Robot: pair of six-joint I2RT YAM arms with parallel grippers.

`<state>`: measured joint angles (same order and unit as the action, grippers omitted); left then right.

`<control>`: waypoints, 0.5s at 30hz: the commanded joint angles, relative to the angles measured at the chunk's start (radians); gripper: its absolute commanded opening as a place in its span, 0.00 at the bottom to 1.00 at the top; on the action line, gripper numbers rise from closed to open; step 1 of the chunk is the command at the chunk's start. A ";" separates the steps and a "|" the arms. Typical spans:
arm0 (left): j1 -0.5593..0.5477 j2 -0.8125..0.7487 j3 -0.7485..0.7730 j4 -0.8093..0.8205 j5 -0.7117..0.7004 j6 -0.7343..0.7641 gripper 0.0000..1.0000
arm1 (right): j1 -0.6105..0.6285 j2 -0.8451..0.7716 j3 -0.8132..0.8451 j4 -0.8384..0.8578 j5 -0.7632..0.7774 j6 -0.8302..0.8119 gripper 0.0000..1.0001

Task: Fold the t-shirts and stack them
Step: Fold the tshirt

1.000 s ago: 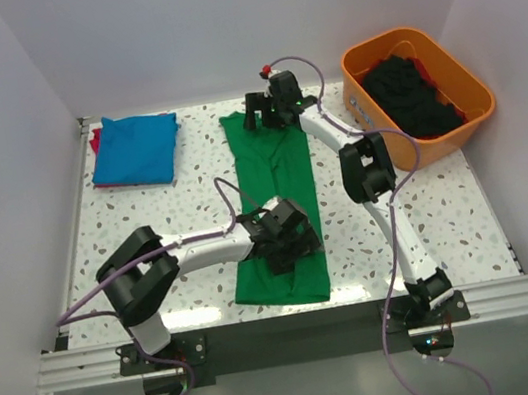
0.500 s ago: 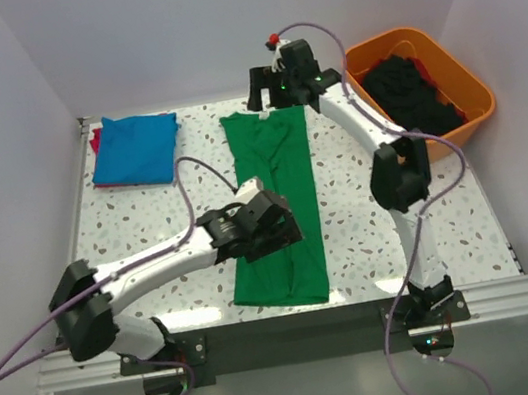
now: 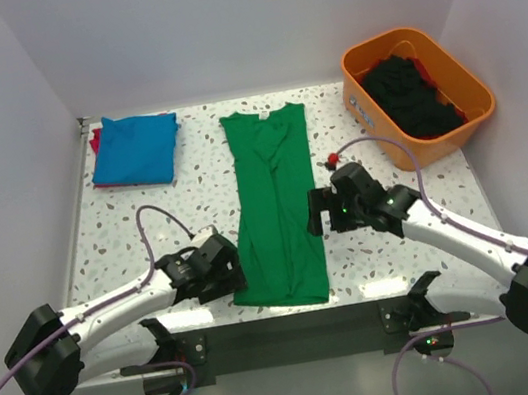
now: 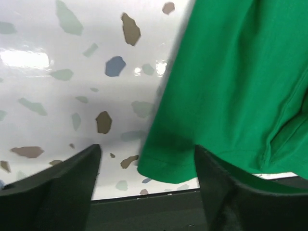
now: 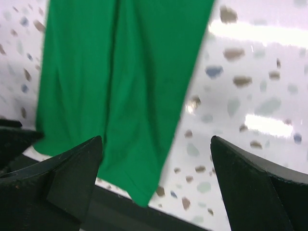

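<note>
one green t-shirt (image 3: 276, 206) lies partly folded into a long strip, one blue t-shirt (image 3: 136, 148) is folded, and one red t-shirt (image 3: 94, 141) shows as an edge beneath it. a black heap (image 3: 411, 92) holds a number that cannot be told. there is one orange tub (image 3: 383, 135), one tabletop (image 3: 165, 214), and two arms: the left arm (image 3: 110, 309) and the right arm (image 3: 457, 231).

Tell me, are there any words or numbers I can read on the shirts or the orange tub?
No text can be read.
On the green t-shirt: a small white label at the collar, too small to read.
On the orange tub: no writing shows.
</note>
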<state>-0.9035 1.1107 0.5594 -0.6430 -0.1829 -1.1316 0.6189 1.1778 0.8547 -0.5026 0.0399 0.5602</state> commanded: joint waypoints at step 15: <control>-0.009 0.006 -0.177 0.181 0.194 -0.051 0.14 | 0.208 -0.261 -0.353 -0.076 -0.115 0.365 0.88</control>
<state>-0.9039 1.1110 0.4309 -0.4091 -0.0109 -1.1561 0.7887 0.8967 0.5137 -0.6094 -0.0494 0.8352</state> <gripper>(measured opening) 0.144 0.885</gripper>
